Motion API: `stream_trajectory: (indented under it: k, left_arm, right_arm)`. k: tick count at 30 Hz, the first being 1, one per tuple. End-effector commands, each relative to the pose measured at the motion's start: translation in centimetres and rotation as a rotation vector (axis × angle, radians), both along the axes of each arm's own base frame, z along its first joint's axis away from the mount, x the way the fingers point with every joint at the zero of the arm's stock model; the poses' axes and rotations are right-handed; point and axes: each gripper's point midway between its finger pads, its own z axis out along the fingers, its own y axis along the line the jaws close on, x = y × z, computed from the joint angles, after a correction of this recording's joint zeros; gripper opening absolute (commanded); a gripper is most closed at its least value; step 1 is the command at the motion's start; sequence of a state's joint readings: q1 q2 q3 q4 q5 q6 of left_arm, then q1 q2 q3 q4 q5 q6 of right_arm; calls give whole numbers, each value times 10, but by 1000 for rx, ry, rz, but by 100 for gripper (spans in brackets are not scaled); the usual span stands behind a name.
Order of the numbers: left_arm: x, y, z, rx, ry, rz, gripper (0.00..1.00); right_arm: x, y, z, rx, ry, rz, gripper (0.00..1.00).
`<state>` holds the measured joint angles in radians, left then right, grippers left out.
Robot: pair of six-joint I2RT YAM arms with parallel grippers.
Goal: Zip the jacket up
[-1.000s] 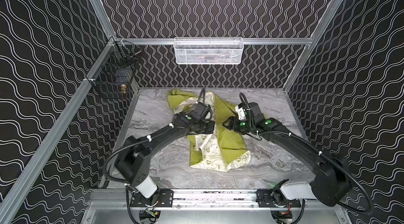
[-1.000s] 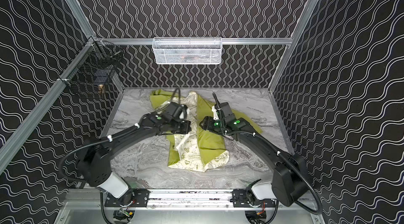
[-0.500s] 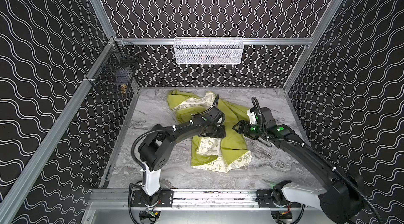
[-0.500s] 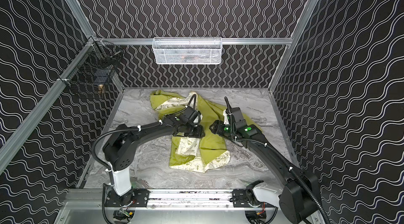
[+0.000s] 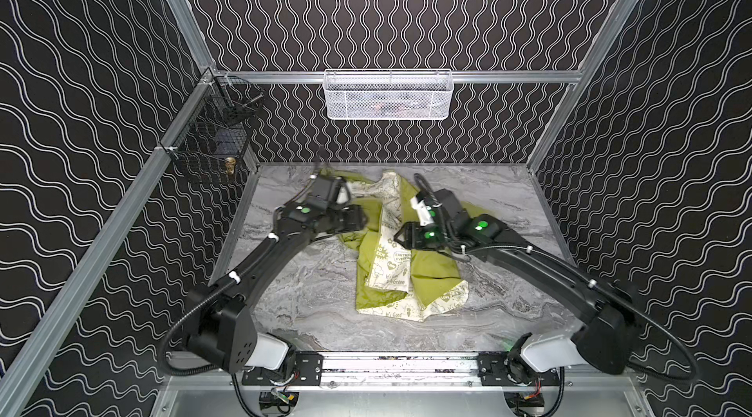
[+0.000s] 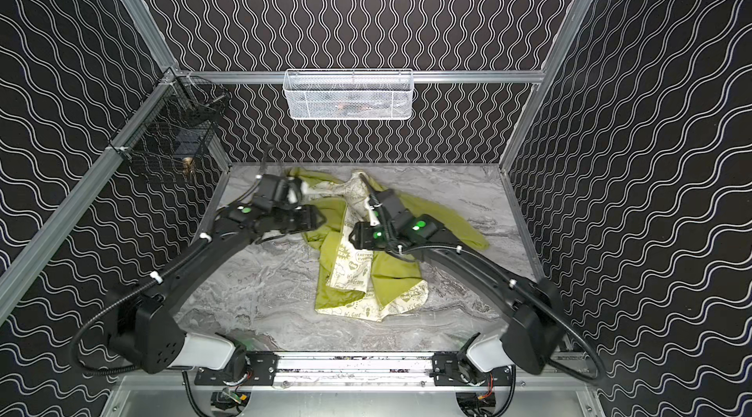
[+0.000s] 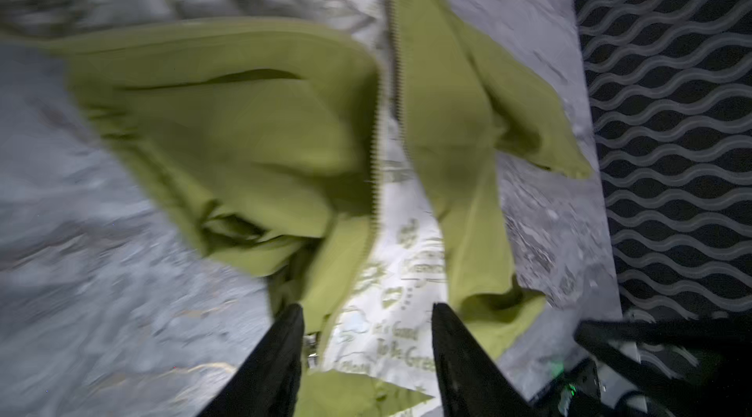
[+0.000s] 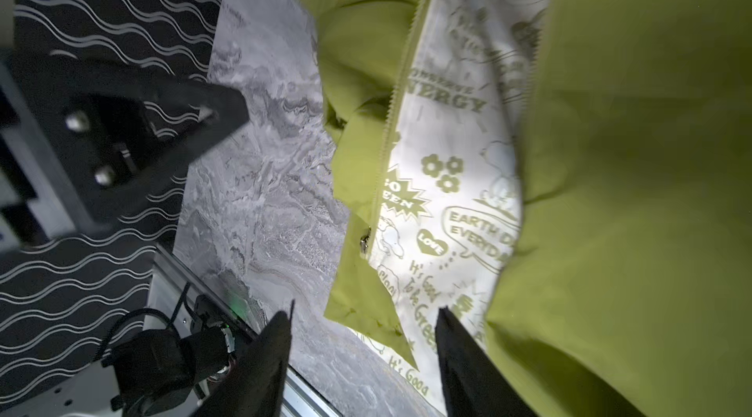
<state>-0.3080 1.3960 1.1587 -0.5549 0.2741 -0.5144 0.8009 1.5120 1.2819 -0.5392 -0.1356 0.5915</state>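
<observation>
One unzipped jacket [image 5: 427,272] on counter [image 5: 309,293]; one white basket [image 5: 386,95], one black basket [image 5: 211,146], contents unclear; left gripper [image 7: 366,309], right gripper [image 8: 366,307] fingers part open, empty.

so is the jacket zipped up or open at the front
Open. In the left wrist view the jacket has its two zipper rows apart, cream printed lining between them; the slider sits on one row.

The grey marbled tabletop [image 5: 309,297] bears a single thing: the lime-green jacket [image 5: 433,274]. It lies crumpled and unzipped, cream printed lining showing, stretching from the far middle toward the near middle, slightly right.
</observation>
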Motion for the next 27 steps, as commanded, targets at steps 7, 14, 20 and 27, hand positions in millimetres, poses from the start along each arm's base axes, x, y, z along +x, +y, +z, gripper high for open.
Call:
stream_trajectory:
  k: [7,14,20,27]
  left_arm:
    - [16,73,-36,-263,70,215,54]
    - [9,86,-61,-319,98,277,53]
    - [-4,87,-67,-339,99,284,53]
    - [-11,88,-75,-358,111,283,53]
  right_arm:
    - [-29,75,-71,-185,124,101,58]
    - [-27,74,-123,-312,177,44,44]
    - [-17,73,-139,-360,169,-1,41]
    - [-4,72,-149,-384,163,-48,43]
